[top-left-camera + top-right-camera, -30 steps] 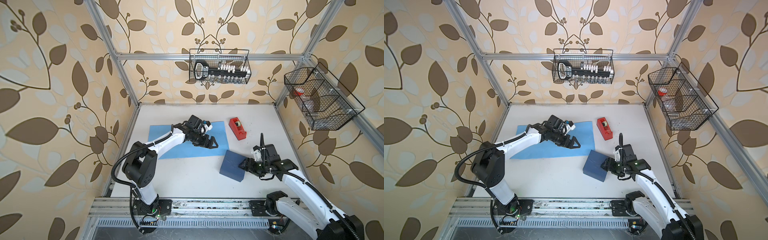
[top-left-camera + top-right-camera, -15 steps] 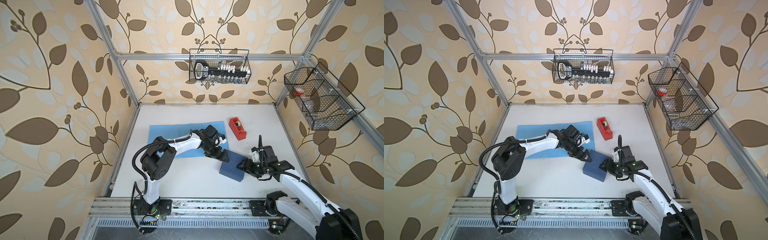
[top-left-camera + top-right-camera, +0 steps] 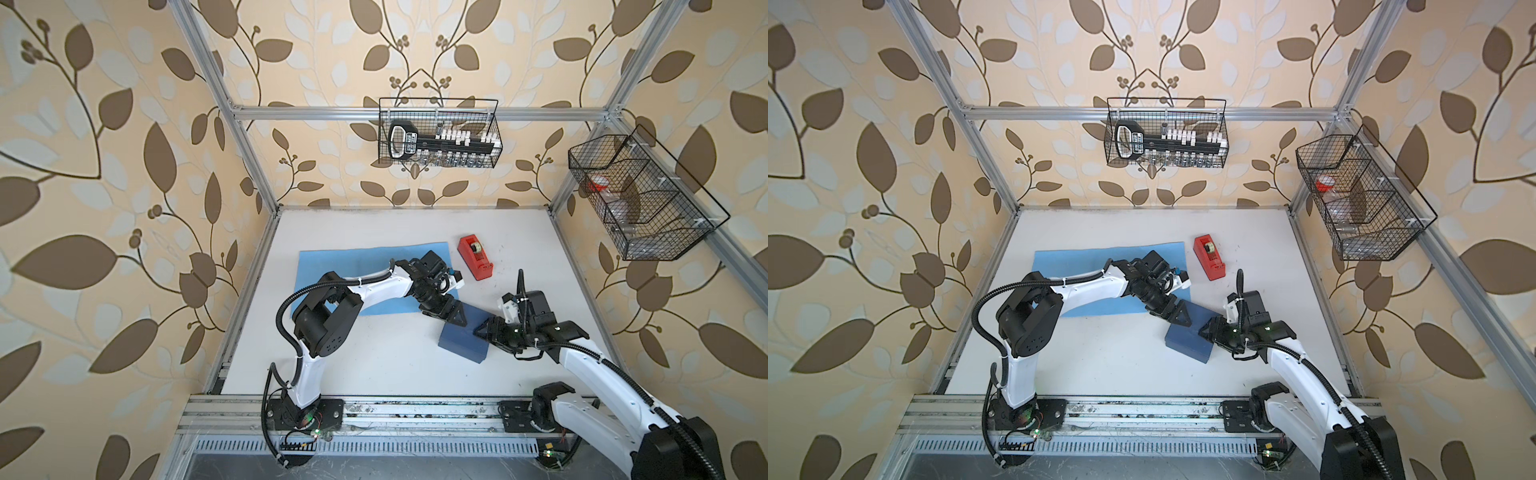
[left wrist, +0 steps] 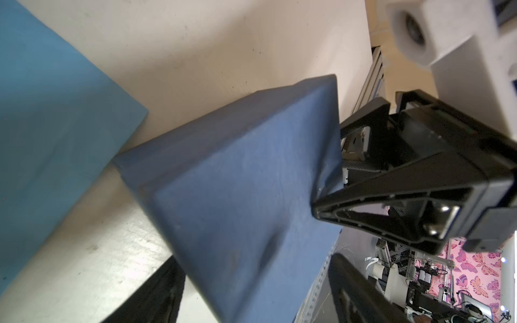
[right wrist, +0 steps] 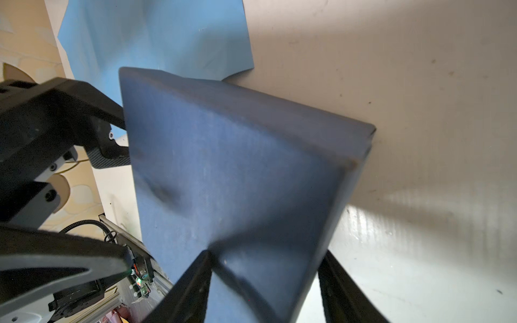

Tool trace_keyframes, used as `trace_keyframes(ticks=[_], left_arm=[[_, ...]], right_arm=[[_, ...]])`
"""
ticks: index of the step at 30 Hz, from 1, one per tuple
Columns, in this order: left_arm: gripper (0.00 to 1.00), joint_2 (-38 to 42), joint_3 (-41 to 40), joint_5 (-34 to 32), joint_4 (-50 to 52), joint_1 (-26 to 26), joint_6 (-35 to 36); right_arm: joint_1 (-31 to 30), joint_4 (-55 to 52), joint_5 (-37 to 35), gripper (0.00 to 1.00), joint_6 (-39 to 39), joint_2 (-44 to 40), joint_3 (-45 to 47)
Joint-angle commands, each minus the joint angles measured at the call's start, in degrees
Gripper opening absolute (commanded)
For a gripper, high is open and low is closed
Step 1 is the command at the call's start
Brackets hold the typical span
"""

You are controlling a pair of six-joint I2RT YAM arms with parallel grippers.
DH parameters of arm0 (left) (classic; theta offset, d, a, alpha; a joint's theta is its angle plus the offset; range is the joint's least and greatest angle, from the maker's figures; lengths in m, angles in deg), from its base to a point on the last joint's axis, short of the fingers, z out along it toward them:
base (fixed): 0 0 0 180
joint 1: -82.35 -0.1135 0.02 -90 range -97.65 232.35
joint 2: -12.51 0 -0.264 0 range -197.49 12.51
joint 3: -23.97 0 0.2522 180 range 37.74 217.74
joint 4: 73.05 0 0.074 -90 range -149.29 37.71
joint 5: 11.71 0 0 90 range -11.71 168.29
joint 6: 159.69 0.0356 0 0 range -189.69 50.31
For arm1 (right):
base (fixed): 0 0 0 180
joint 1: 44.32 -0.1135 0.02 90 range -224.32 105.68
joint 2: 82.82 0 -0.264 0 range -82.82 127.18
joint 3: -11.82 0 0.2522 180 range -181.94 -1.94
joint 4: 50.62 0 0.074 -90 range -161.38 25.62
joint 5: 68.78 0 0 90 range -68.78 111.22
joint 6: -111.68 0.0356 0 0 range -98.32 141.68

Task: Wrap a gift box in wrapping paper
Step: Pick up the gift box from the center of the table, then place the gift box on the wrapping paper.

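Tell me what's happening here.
Two robot arms are working on the gift box, which is on the white table just off the corner of the flat wrapping paper. The left gripper and right gripper straddle it from two sides; a firm grip isn't clear. Nothing is wrapped yet.

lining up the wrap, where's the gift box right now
In a top view the gift box is right of the table's centre, just off the wrapping paper's near-right corner, between the left fingers and right fingers, red tape dispenser behind it.

Open table (image 3: 374,365) lies nearside of the gift box (image 3: 459,343); the tape dispenser (image 3: 476,259) stands beyond.
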Motion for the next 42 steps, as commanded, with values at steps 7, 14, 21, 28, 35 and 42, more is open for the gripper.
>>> trace_keyframes(ticks=[7, 14, 21, 28, 35, 42], left_arm=[[0.78, 2.8, 9.8, 5.4, 3.0, 0.9, 0.6], [0.78, 5.9, 10.7, 3.2, 7.3, -0.2, 1.6], [0.74, 11.0, 5.5, 5.0, 4.3, -6.4, -3.6], [0.70, 17.6, -0.5, 5.1, 4.4, -11.1, -4.9], [0.65, 23.5, -8.8, 2.7, 3.3, -20.2, -7.6], [0.65, 26.8, -12.6, 0.3, 3.6, -26.5, -5.7]], right_arm=[[-0.7, -2.4, 1.8, 0.58, -0.5, 0.2, -9.7], [-2.9, -2.3, 0.6, 0.58, -1.3, 4.9, -16.5], [-7.6, 0.5, 0.2, 0.57, -1.4, 13.6, -24.0], [-12.2, 2.0, 0.3, 0.56, -2.3, 23.2, -33.9], [-16.7, 4.6, 2.2, 0.53, -2.8, 34.5, -42.7], [-21.6, 5.4, 4.1, 0.54, -3.0, 45.9, -53.2]])
